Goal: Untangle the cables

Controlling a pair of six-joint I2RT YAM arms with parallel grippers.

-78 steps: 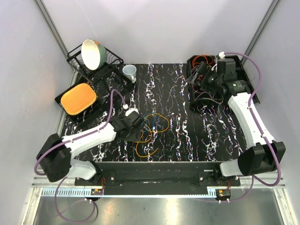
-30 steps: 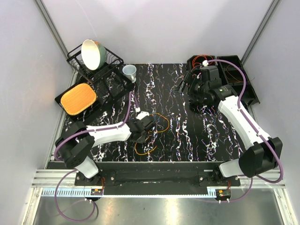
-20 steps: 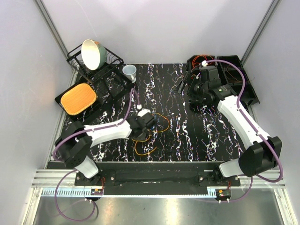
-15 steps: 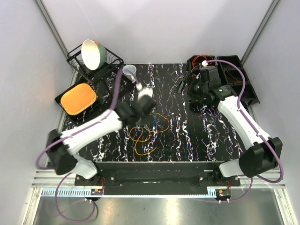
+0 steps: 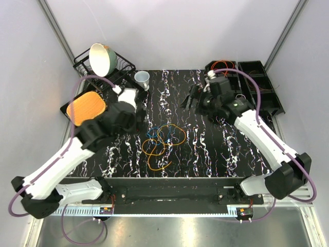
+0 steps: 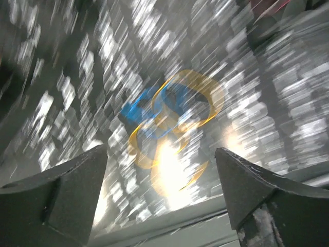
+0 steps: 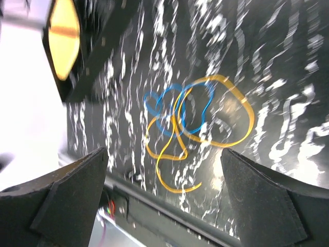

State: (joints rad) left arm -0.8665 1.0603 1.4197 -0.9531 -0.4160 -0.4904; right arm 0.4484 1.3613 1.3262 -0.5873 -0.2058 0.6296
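The cables lie as a loose tangle of orange and blue loops on the black marbled table, near its front middle. My left gripper hangs high to the left of them, open and empty. In the blurred left wrist view its gripper stands wide open above the cables. My right gripper is behind and to the right of the tangle, open and empty. In the right wrist view its gripper is wide apart, with the cables well below.
A dish rack holding a bowl stands at the back left. Near it are a small cup and an orange pad on a black tray. Black bins at the back right hold more red and orange wires.
My left gripper has let go of the tangle and risen up and back to the left. My right arm has swung from the bins left over the table. The blue loops now show.
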